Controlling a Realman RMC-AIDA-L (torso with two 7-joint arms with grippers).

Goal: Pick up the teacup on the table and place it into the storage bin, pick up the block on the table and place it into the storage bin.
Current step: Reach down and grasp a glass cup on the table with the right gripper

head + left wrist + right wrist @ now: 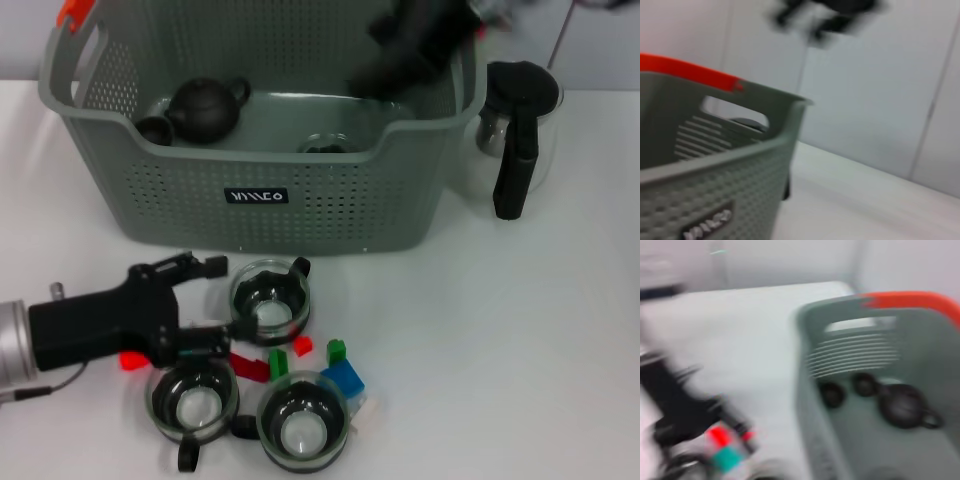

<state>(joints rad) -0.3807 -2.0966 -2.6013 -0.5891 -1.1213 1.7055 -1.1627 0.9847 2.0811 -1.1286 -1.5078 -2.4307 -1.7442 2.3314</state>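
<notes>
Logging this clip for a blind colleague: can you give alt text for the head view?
A grey storage bin at the back of a white table holds a dark teapot. In front, the left claw reaches among three glass teacups and small coloured blocks; the right arm is blurred over the bin, a glass jug beside it.

A robot test setup in a lab-like room. A bare white surface (520, 330) stands against plain pale wall panels (875, 95). Tea ware and toy blocks (340, 375) are laid out as props.

Matt grey perforated plastic storage bin (330, 205); clear glossy glass teacups (270, 298)
</notes>
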